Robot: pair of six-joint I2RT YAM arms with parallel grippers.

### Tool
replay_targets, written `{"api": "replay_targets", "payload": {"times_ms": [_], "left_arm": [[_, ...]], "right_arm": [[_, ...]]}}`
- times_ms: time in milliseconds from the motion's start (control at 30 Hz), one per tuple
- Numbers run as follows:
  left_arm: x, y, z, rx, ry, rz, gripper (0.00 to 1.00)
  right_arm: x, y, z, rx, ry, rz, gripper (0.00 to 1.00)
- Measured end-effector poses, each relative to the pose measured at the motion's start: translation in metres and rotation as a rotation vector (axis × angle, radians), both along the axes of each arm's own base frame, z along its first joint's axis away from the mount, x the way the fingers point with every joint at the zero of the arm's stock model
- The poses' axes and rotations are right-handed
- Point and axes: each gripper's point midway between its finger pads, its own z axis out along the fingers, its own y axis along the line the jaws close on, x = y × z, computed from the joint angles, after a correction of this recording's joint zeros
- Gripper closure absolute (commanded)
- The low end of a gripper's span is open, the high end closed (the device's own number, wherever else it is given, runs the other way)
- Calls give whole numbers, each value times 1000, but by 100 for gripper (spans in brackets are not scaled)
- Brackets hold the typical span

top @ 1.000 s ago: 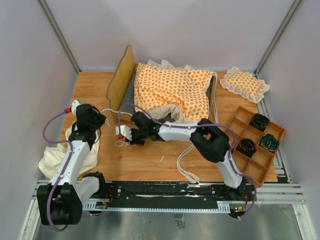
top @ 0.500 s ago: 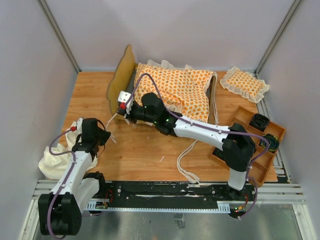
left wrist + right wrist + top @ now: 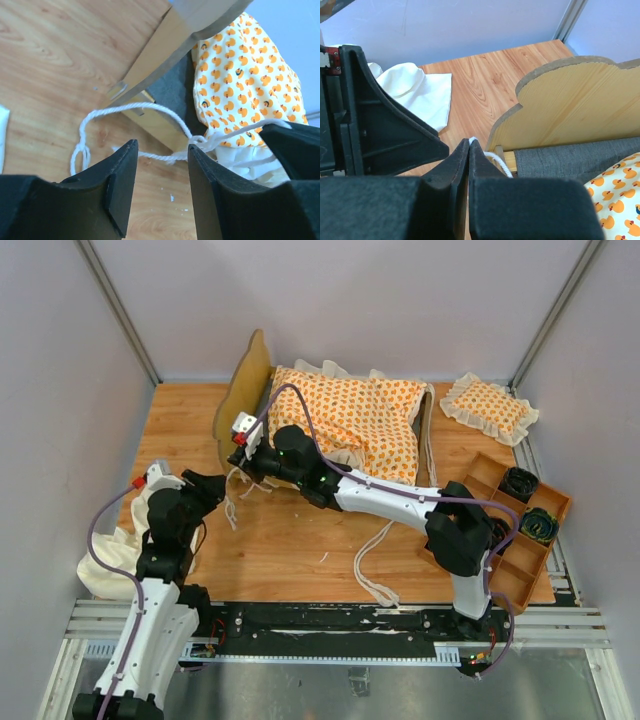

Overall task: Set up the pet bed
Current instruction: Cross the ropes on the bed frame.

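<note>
The pet bed's light-wood frame (image 3: 243, 392) stands at the back of the table with its scalloped headboard (image 3: 570, 105) upright and its grey base (image 3: 570, 157) showing. The orange-patterned cushion (image 3: 350, 425) lies bunched on the frame. My right gripper (image 3: 243, 453) is beside the headboard's near corner, shut on a white tie string (image 3: 492, 159) of the cushion. That tie string (image 3: 150, 107) runs in loops over the wood floor. My left gripper (image 3: 161, 150) hovers open just short of the string, with nothing between its fingers.
A cream cloth (image 3: 110, 560) lies crumpled at the front left. The small patterned pillow (image 3: 490, 408) sits at the back right. A wooden compartment tray (image 3: 497, 578) with coiled cables stands at the right. Another tie string (image 3: 375, 560) trails toward the front edge.
My left gripper has opened and risen toward the bed's near corner. My right gripper has risen from low down by the bed's near left corner to beside the headboard, still shut on the string.
</note>
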Motion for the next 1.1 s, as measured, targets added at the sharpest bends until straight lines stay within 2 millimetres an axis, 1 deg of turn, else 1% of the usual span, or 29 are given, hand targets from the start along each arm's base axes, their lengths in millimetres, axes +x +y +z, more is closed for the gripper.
{"api": "replay_targets", "payload": {"times_ms": [67,100,167,200,233,300,333,400,500,533,567,633,700,800,867,967,1100], "left_arm": [[3,-2,6,17,-29,-17,51],[4,0,4,25,-21,-12,51],[4,7,-2,37,4,28,51],[4,12,-5,46,21,53,51],[4,16,-9,62,34,71,51],[4,19,-11,101,43,71,50],[5,17,-10,119,42,51,51],[9,9,-7,139,32,-10,50],[18,-13,-2,152,12,-137,49],[19,-21,-3,155,10,-173,49],[20,-30,-9,163,24,-212,49],[17,-51,-21,182,58,-296,49],[13,-68,-30,200,82,-360,51],[11,-85,-41,226,106,-415,51],[8,-97,-50,254,124,-450,50],[5,-112,-67,298,162,-487,50],[3,-115,-98,346,243,-490,49]], "right_arm": [[-1,0,0,0,4,2,100],[-2,0,-1,-2,6,9,99],[-8,-2,-6,-17,18,36,95],[-15,-6,-12,-33,30,60,90],[-22,-10,-19,-51,44,81,83],[-40,-21,-35,-100,78,143,66],[-50,-28,-44,-129,95,173,60],[-66,-43,-61,-189,134,215,54],[-78,-66,-74,-247,187,200,46],[-79,-72,-75,-254,199,183,44],[-78,-80,-74,-258,210,158,41],[-72,-93,-67,-250,223,92,38],[-63,-105,-55,-225,223,28,37],[-51,-123,-36,-177,215,-63,37],[-44,-135,-30,-159,212,-112,37],[-41,-148,-31,-151,219,-155,37],[-46,-165,-41,-157,228,-188,37]]}}
